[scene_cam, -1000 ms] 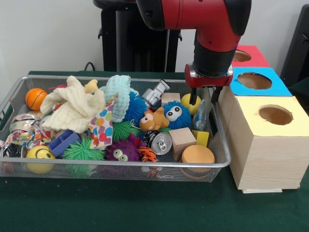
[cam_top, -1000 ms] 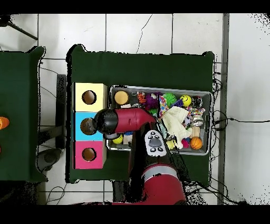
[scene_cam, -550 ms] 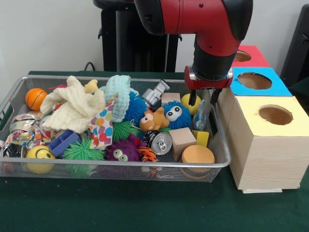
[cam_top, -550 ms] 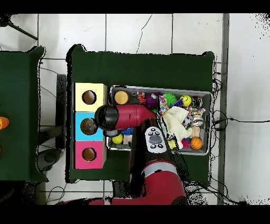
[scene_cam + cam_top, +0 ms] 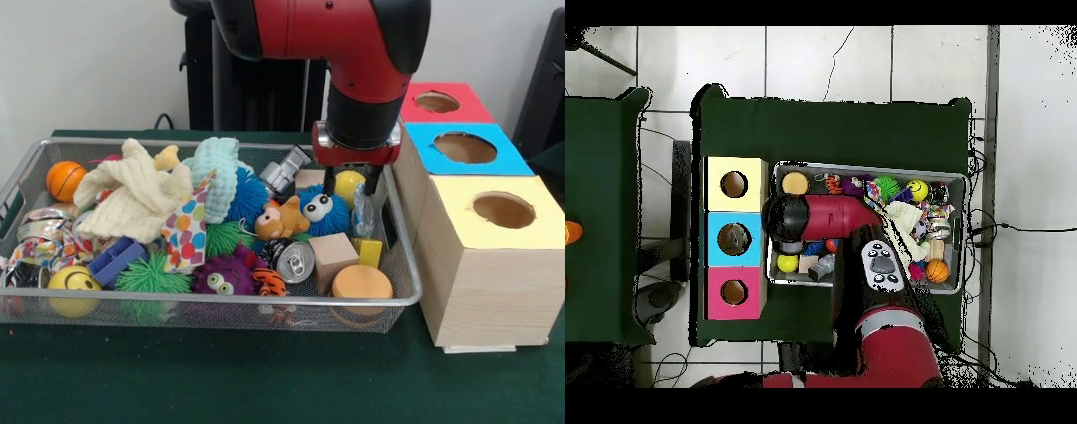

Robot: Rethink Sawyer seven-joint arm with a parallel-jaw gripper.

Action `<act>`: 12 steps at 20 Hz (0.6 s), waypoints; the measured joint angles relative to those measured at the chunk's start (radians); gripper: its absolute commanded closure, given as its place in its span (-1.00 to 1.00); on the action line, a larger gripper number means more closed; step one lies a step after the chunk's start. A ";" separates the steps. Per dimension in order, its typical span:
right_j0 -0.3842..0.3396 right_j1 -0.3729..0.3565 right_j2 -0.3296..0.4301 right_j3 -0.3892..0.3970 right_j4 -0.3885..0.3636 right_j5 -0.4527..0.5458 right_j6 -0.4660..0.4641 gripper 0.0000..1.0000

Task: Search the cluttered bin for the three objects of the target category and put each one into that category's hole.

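The red and black arm's end effector is hanging open and empty above the silver wire mesh bin, its two dark fingers nearer the front than a yellow ball. A blue fuzzy googly-eyed ball is sitting just below it. Three wooden boxes with red, blue and yellow holed tops are standing beside it on the green table.

A robotics lab, set up for a sorting trial: a red arm on a black pedestal works over a table draped in green cloth, with a wire bin of toys beside three wooden boxes with colour-coded holes. Bare white wall, tiled floor and loose cables surround it.
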 measured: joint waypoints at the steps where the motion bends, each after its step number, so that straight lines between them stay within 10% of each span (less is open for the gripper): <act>1: -0.005 0.000 0.000 -0.003 -0.003 0.000 0.000 -1.00; 12: -0.017 0.020 0.000 -0.041 -0.031 -0.055 0.000 -1.00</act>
